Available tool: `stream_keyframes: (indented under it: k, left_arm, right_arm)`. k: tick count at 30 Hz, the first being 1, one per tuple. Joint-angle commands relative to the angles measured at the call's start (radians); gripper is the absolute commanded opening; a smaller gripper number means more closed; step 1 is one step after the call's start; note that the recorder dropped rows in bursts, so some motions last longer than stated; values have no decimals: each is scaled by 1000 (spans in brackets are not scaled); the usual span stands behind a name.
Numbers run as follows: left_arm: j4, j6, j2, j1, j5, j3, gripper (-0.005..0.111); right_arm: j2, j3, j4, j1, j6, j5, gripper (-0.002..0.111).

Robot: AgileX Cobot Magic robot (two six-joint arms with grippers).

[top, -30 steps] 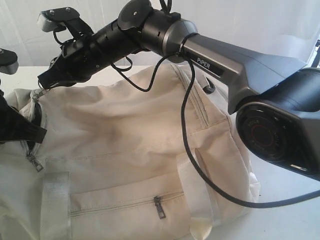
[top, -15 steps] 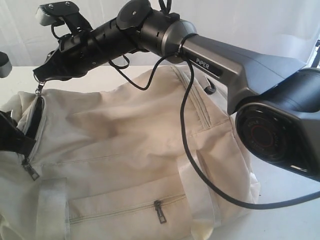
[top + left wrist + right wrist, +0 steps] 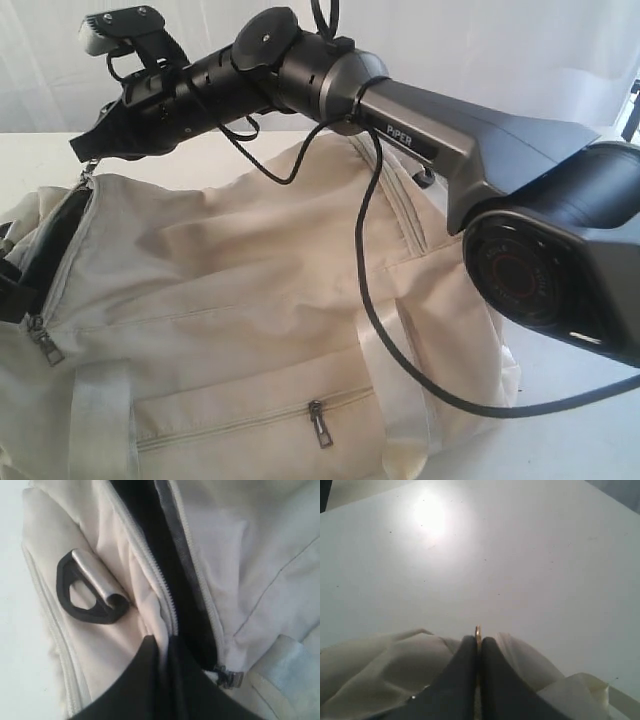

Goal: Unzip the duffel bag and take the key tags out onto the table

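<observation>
Across the white table [image 3: 590,430] lay the duffel bag [image 3: 260,290], its top zipper partly parted to show dark lining [image 3: 145,535]. At one end of the bag the right gripper [image 3: 478,641] was pinched tight on the metal zipper pull [image 3: 478,631]. The left gripper [image 3: 161,647] was clamped on the cream fabric lip beside the opening, near a black D-ring [image 3: 85,592].
</observation>
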Motion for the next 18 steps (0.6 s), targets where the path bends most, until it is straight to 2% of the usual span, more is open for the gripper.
stream_keyframes:
  k: [1, 7, 18]
  left_arm:
    - [-18, 0, -32, 2, 94, 4, 0]
    - [18, -23, -31, 2, 109, 4, 0]
    - [145, -110, -31, 2, 109, 4, 0]
  right_arm:
    - [7, -11, -13, -16, 21, -77, 0]
    - [7, -11, -48, -56, 91, -84, 0]
    - [7, -11, -176, -142, 206, 39, 0]
